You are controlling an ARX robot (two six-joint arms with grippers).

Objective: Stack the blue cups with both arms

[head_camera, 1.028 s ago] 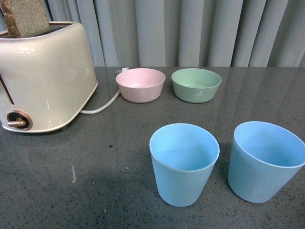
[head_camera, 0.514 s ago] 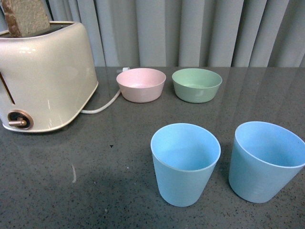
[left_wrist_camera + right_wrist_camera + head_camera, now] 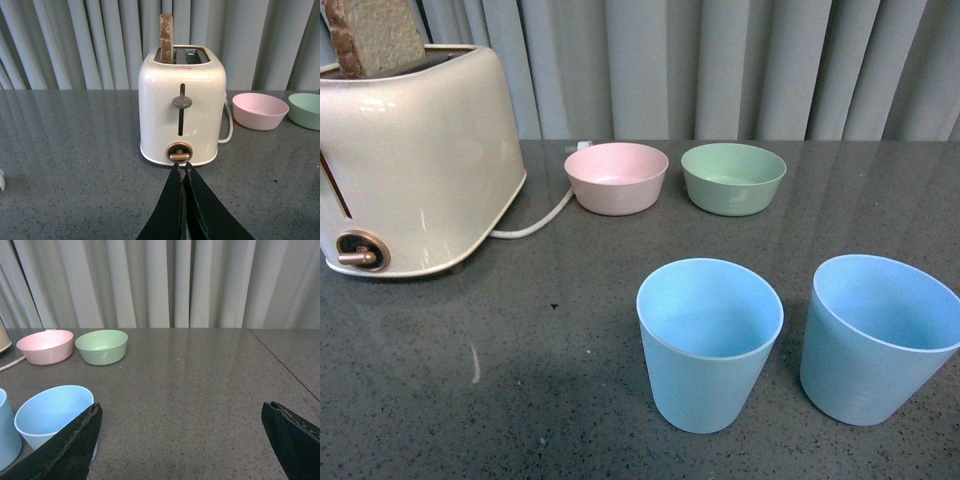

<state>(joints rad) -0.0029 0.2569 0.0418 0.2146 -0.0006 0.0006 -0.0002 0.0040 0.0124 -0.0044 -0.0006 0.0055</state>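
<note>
Seeing, far left in the front view, a glossy cream two-slot toaster [image 3: 415, 160] holding a brown bread slice [image 3: 375, 35] and trailing a white cord [image 3: 535, 222] over the dark grey speckled table [image 3: 470, 380]. Noting faint red lettering on its top, too small for reading. Finding a pale pink plastic bowl [image 3: 616, 178] and a mint green plastic bowl [image 3: 733, 178] behind, sitting apart. Finding two light blue tapered plastic cups nearer, upright, near but not touching: left cup [image 3: 709, 345], right cup [image 3: 875, 340]. Seeing the left gripper [image 3: 182, 172] with tips pressed together, empty, and the right gripper [image 3: 181, 407] spread wide beside the right cup.
</note>
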